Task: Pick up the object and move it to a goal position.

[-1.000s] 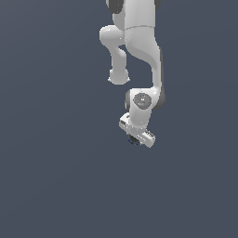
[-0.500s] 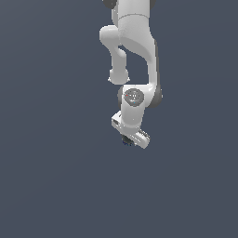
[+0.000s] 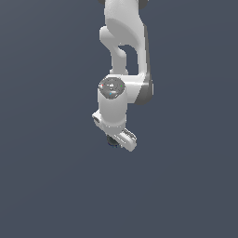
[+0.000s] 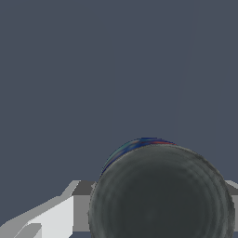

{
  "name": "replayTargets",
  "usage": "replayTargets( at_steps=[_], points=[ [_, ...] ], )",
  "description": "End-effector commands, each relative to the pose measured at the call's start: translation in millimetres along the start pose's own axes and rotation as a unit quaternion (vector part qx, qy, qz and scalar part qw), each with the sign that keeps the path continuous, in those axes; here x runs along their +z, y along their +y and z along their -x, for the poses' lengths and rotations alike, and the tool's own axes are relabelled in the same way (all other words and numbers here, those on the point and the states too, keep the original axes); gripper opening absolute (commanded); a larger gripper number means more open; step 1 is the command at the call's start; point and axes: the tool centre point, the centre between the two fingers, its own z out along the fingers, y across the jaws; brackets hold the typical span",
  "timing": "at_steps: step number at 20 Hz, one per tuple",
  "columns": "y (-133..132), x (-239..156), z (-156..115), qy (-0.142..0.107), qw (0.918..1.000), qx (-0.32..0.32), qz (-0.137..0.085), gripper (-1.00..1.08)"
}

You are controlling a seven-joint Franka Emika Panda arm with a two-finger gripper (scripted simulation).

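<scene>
arm swung toward exterior view's left; end effector [image 3: 113, 141] clamped on object [image 4: 160, 190], held directly beneath it.

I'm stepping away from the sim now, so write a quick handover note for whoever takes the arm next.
Pincer: under the white hand in the exterior view; the jaws are shut on the object.
Object: dark round lump filling the wrist view right at the fingers; a dark bit shows beneath the hand in the exterior view.
Done: arm is at the object; the object is held.
Left: carry the object to the goal, which is not visible in either view.
</scene>
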Motion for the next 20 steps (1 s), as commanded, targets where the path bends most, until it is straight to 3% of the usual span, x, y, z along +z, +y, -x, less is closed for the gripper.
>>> replayTargets(
  at_steps=[1,10,20],
  points=[
    [6,-20,-21,0.0,1.0,0.0,0.0,-1.0],
    [23,-75,-83,0.0,1.0,0.0,0.0,-1.0],
    [35,-116,-131,0.0,1.0,-0.001,0.0,-1.0]
  ],
)
